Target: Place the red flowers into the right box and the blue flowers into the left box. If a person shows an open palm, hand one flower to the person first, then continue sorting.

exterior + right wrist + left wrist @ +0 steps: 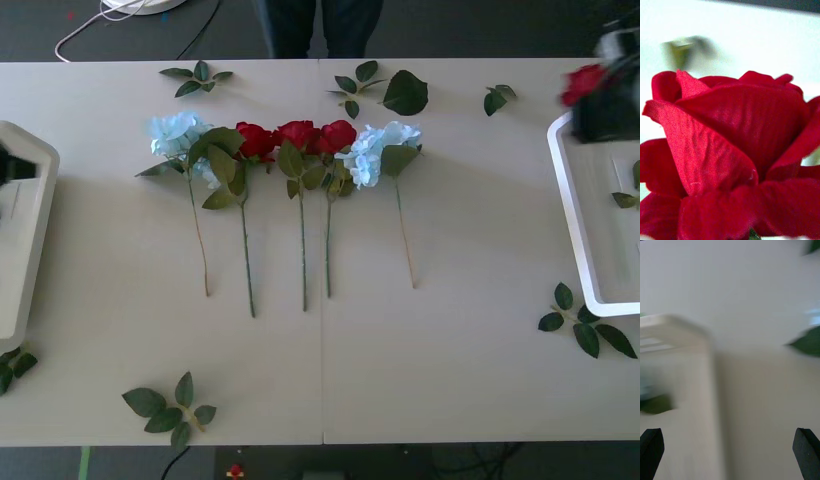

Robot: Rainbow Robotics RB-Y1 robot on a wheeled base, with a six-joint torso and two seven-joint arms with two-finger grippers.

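Three red flowers lie in a row mid-table between two blue flowers, stems toward me. My right gripper hovers over the far corner of the right box, shut on another red flower, whose bloom sits close up in the right wrist view. At the left box my left gripper is open, its black fingers wide apart over the rim. A person's dark trousers stand behind the table; the open palm is out of view.
Loose green leaf sprigs lie scattered: far left, far middle, far right, near left and beside the right box. A green leaf lies inside the right box, another in the left box.
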